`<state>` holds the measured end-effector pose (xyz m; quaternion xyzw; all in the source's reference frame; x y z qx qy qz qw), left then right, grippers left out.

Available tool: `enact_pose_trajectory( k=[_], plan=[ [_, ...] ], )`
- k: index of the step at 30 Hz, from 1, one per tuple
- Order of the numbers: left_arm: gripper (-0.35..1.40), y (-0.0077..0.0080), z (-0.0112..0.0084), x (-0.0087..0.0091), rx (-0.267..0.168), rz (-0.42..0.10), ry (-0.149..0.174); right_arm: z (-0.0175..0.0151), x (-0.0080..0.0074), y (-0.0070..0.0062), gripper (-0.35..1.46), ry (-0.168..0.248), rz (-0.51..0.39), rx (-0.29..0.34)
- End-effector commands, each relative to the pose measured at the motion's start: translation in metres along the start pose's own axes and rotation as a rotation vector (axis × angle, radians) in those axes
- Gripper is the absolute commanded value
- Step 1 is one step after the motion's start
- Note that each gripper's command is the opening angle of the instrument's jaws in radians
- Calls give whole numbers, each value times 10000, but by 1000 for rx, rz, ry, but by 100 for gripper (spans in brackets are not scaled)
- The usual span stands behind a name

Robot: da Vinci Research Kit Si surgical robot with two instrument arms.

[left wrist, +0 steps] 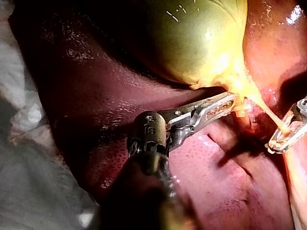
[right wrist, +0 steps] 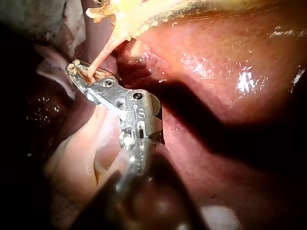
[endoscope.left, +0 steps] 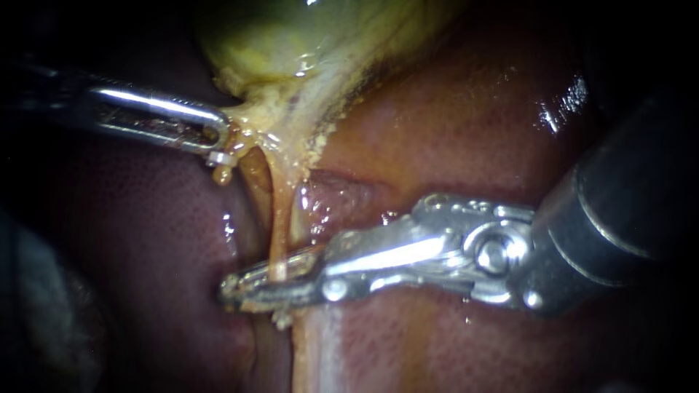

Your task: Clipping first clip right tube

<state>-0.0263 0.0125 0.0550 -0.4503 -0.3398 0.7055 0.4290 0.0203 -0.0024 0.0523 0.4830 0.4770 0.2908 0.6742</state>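
My right instrument (endoscope.left: 255,282): coming in from the right, its jaws are pinching the right tube from both sides.
The right tube (endoscope.left: 279,218): it is hanging from the neck of the gallbladder (endoscope.left: 291,36) down into those jaws, lying over the liver (endoscope.left: 473,124).
My left instrument (endoscope.left: 220,142): its jaws are gripping the pale tissue at the gallbladder's neck, just beside the tube's top.

Polished metal right instrument (endoscope.left: 231,287), glossy wet liver (endoscope.left: 466,124), slick smooth gallbladder (endoscope.left: 262,36), glistening right tube (endoscope.left: 277,233)
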Motion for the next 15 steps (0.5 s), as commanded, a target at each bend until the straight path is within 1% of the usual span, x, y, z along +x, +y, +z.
enact_pose_trajectory(
  k=[1, 6, 15],
  plan=[
    [-35, 0, 0, 0, 0, 0, 0, -2, -1, 0, -35, -1, 0, 2],
    [-35, 0, 0, 0, 0, 0, 0, -5, -9, 0, -35, -3, 8, 5],
    [-35, 0, 1, 1, 0, 0, 0, -5, -9, 5, -35, -2, 7, 3]
  ],
)
